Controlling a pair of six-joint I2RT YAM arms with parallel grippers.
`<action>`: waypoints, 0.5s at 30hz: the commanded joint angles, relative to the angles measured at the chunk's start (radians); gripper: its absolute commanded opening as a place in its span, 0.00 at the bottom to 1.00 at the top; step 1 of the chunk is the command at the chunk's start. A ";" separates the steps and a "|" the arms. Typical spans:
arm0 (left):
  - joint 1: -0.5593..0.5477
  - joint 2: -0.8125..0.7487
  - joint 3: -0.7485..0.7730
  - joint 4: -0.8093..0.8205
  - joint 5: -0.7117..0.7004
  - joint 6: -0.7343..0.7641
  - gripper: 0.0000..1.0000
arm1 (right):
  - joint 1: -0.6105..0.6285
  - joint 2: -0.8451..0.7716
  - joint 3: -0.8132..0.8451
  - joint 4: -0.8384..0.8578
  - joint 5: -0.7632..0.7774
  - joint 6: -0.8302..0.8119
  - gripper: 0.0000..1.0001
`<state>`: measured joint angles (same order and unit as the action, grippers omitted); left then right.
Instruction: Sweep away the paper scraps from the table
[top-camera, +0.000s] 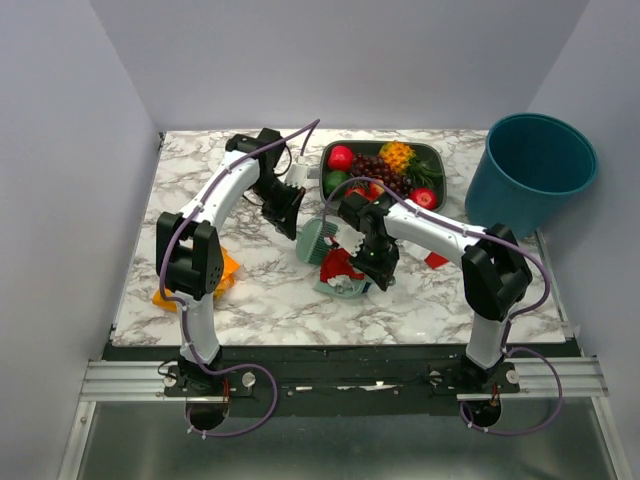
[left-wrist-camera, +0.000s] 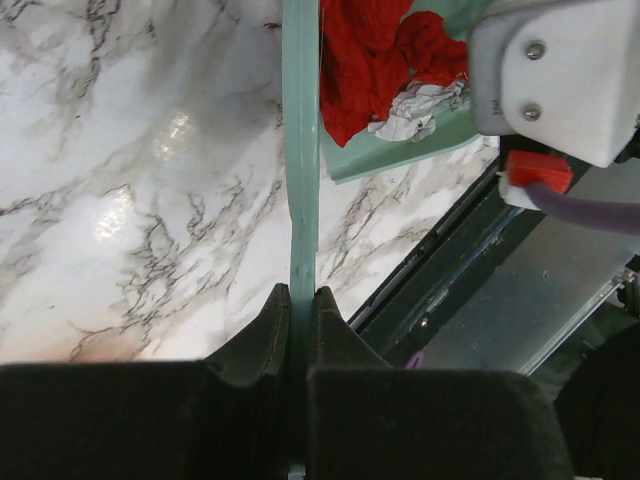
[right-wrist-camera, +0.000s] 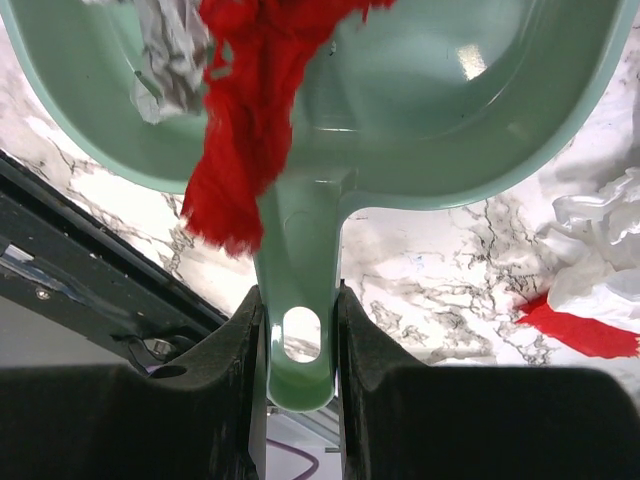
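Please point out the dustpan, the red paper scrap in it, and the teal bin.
dustpan (right-wrist-camera: 470, 130): right wrist view, bare inner floor of the pan.
red paper scrap (right-wrist-camera: 250, 110): right wrist view, middle of the strip hanging over the rim.
teal bin (top-camera: 515, 205): top external view, its outer wall.

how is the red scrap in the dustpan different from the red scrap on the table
In the dustpan, the hanging red scrap is big, bunched and draped over the rim; on the table, the loose red scrap is smaller, flatter, beside white paper. Both are red paper.
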<state>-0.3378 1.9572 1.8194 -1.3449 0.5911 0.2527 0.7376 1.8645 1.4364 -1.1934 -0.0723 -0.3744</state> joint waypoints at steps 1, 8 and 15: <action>0.019 -0.026 0.035 -0.174 -0.066 0.005 0.00 | -0.003 -0.053 -0.033 0.054 -0.032 -0.030 0.00; 0.049 -0.075 0.058 -0.174 -0.059 0.026 0.00 | -0.007 -0.192 -0.194 0.287 -0.066 -0.054 0.01; 0.086 -0.139 0.077 -0.174 -0.043 0.045 0.00 | -0.015 -0.251 -0.242 0.445 -0.067 -0.055 0.00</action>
<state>-0.2749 1.8946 1.8492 -1.3457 0.5346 0.2741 0.7319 1.6421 1.1957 -0.8967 -0.1101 -0.4191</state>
